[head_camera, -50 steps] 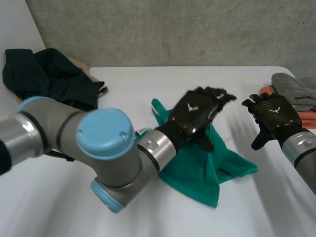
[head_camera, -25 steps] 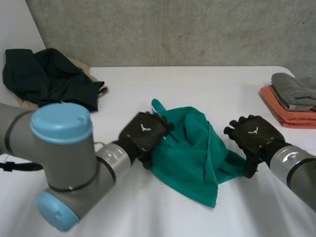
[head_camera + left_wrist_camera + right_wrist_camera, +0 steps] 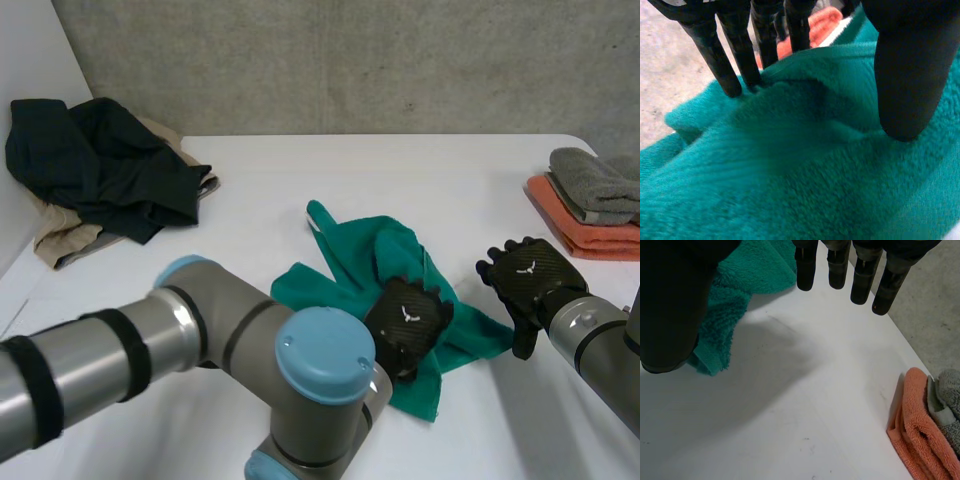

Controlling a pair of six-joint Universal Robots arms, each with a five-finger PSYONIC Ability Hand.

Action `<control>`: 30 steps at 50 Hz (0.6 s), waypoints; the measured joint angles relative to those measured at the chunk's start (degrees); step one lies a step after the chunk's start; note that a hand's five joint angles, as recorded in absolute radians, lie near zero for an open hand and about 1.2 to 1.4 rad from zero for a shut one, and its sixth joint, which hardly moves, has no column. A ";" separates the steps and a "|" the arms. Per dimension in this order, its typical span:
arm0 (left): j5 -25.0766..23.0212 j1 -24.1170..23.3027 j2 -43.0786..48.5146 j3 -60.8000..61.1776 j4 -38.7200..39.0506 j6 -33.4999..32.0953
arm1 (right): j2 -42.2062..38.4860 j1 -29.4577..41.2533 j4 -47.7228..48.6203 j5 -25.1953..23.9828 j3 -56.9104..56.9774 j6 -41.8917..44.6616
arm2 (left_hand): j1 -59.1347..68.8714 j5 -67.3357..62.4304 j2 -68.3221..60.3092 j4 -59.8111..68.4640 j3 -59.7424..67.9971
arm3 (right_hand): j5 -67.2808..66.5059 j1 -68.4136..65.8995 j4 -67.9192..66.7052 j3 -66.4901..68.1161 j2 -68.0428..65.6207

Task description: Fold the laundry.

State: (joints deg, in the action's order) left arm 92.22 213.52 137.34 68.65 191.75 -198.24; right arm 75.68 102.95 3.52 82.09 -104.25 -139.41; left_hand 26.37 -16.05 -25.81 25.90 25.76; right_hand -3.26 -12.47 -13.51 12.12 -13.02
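Note:
A green towel [image 3: 340,285] lies crumpled in the middle of the white table. My left hand [image 3: 408,320] rests on the right half of the towel, its arm reaching across the front of the table. In the left wrist view the fingertips [image 3: 730,70] and thumb [image 3: 905,75] press into the green towel [image 3: 790,165], wide apart, with a low ridge of cloth between them. My right hand [image 3: 528,275] hovers over bare table just right of the towel's right corner. Its fingers [image 3: 837,265] are straight and hold nothing, with the green towel [image 3: 747,270] beside the thumb.
A pile of dark clothes [image 3: 100,160] lies on a beige garment [image 3: 65,235] at the back left. A folded orange towel [image 3: 590,225] with a grey one [image 3: 595,180] on top sits at the right edge; the orange towel [image 3: 920,420] is well beyond my right fingertips.
My left hand swung from above the towel to its left edge, then across and down onto its right half. My right hand came down beside the towel's right corner.

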 measured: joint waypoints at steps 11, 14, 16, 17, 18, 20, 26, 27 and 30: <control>0.79 0.08 -1.85 1.44 4.57 -3.30 | 0.01 -0.12 0.46 -0.74 0.08 -0.67 | 36.90 -38.98 -42.03 42.59 41.93 | 0.00 0.00 0.00 0.00 0.00; 1.15 0.64 -7.06 3.93 4.96 -3.27 | 0.14 -0.64 0.03 -1.68 1.08 -1.14 | 36.90 -38.98 -42.12 42.59 42.04 | 0.00 0.00 0.00 0.00 0.00; 1.25 1.45 -10.99 5.86 5.03 -3.30 | 0.23 -1.04 -0.53 -2.27 2.08 -1.75 | 36.90 -38.98 -42.12 42.60 42.04 | 0.00 0.00 0.00 0.00 0.00; 1.25 1.76 -12.10 6.45 4.99 -3.32 | 0.25 -1.14 -0.79 -2.42 2.44 -2.04 | 36.90 -38.98 -42.12 42.60 42.04 | 0.00 0.00 0.00 0.00 0.00; 1.27 2.95 -15.66 8.36 4.88 -3.37 | 0.30 -1.36 -1.55 -2.80 3.52 -3.03 | 36.90 -38.98 -42.13 42.60 42.05 | 0.00 0.00 0.00 0.00 0.00; 1.25 3.68 -17.61 9.43 4.79 -3.40 | 0.32 -1.43 -2.08 -2.99 4.18 -3.79 | 36.90 -38.98 -42.16 42.60 42.05 | 0.00 0.00 0.00 0.00 0.00; 1.10 9.08 -29.67 16.82 2.82 -3.93 | -0.16 -1.21 -8.89 -3.74 11.78 -14.86 | 36.90 -38.98 -42.38 42.61 42.31 | 0.00 0.00 0.00 0.00 0.00; 1.08 9.67 -30.88 17.59 2.38 -4.05 | -0.50 -1.02 -10.15 -3.90 13.05 -16.82 | 36.90 -38.98 -42.38 42.62 42.31 | -1.36 0.00 -1.11 1.27 1.56; 1.02 11.35 -34.09 19.54 1.06 -4.54 | -2.06 -0.06 -13.56 -4.65 16.60 -22.27 | 36.90 -38.98 -42.38 42.62 42.31 | 0.31 0.00 0.30 -0.16 1.64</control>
State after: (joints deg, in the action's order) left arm 93.24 224.87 103.25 88.19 192.81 -202.78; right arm 73.62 102.89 -10.05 77.44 -87.65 -161.69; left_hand 63.27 -55.03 -68.20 68.52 68.07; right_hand -2.95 -12.47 -13.22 11.96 -11.38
